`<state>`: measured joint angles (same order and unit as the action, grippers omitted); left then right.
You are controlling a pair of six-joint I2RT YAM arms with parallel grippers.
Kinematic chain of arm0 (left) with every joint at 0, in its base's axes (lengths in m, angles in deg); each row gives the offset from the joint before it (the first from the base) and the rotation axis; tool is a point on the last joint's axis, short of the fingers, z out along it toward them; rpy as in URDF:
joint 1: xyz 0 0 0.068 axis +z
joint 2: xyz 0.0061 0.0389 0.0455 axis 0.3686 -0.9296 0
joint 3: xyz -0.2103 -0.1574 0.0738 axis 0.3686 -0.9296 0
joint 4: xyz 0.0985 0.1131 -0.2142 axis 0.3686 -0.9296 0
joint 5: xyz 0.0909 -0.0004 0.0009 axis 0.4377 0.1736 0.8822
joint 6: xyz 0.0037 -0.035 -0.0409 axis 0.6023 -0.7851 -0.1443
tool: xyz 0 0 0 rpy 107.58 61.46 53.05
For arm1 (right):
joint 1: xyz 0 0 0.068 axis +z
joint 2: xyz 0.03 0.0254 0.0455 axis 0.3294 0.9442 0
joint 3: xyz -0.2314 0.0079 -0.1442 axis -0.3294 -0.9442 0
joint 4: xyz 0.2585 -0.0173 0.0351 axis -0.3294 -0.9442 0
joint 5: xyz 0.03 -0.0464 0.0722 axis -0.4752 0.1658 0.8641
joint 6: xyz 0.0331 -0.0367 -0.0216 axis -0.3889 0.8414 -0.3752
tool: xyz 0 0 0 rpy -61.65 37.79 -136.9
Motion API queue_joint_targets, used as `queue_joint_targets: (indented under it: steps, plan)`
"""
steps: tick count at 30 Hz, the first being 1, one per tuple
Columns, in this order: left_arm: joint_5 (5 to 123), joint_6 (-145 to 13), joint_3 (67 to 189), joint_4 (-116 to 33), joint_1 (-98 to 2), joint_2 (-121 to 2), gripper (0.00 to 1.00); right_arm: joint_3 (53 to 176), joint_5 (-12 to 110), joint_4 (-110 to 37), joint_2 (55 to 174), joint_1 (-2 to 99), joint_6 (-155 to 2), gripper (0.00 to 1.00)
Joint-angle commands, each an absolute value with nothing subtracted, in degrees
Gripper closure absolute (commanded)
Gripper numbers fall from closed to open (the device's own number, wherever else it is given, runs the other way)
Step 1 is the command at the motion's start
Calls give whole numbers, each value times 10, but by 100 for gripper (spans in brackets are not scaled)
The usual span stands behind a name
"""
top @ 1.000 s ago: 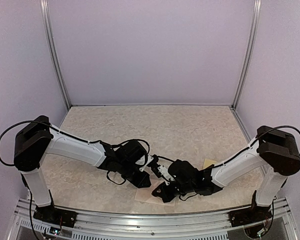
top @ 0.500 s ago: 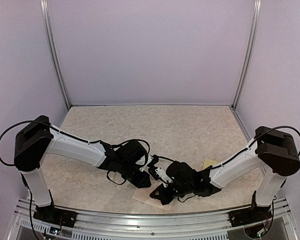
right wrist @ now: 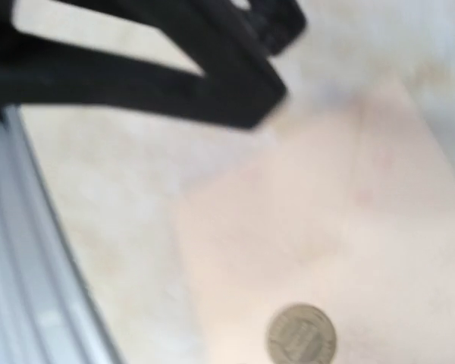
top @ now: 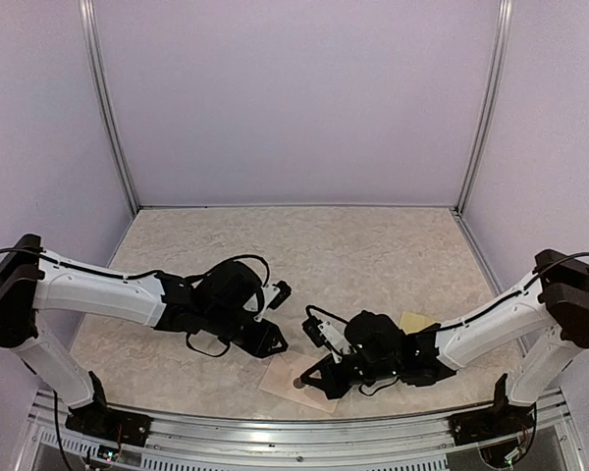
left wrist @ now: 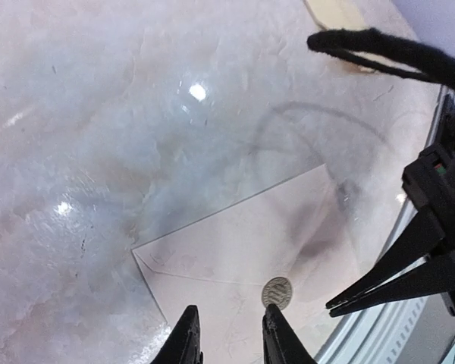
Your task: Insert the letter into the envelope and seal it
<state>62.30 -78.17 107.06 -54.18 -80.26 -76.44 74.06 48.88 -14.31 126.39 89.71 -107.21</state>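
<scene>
The pale pinkish envelope [top: 287, 385] lies flat near the table's front edge, also seen in the left wrist view [left wrist: 243, 243] and the right wrist view [right wrist: 349, 227]. Its flap is folded down, with a round gold sticker [left wrist: 277, 292] [right wrist: 301, 334] at the flap's point. The letter does not show. My left gripper [left wrist: 231, 345] [top: 272, 342] hovers by the envelope's far-left corner, jaws slightly open and empty. My right gripper [left wrist: 330, 305] [top: 307, 379] is shut, its tip low beside the sticker; its fingers are out of its own wrist view.
A yellowish sticker sheet [top: 417, 322] [left wrist: 335, 11] lies on the table to the right, behind the right arm. The metal front rail [top: 294, 432] runs just past the envelope. A black cable [left wrist: 387, 49] loops over the right arm.
The left arm has drawn back to the left, off the envelope, and its jaws have parted a little. The right gripper has shifted slightly right, uncovering the sticker.
</scene>
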Motion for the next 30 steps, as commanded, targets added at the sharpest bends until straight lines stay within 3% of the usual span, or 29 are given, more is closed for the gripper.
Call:
queue_joint_targets:
  steps: [1, 19, 30]
  plan:
    - [655, -839, 1037, -494, -807, -683, 75, 731, 457, -166, 1200, 903, -1083, 100]
    - [655, -912, 962, -337, -868, -792, 98, 787, 488, -155, 1305, 898, -1062, 100]
    - [651, -925, 921, -307, -874, -830, 100, 800, 492, -150, 1360, 898, -1058, 100]
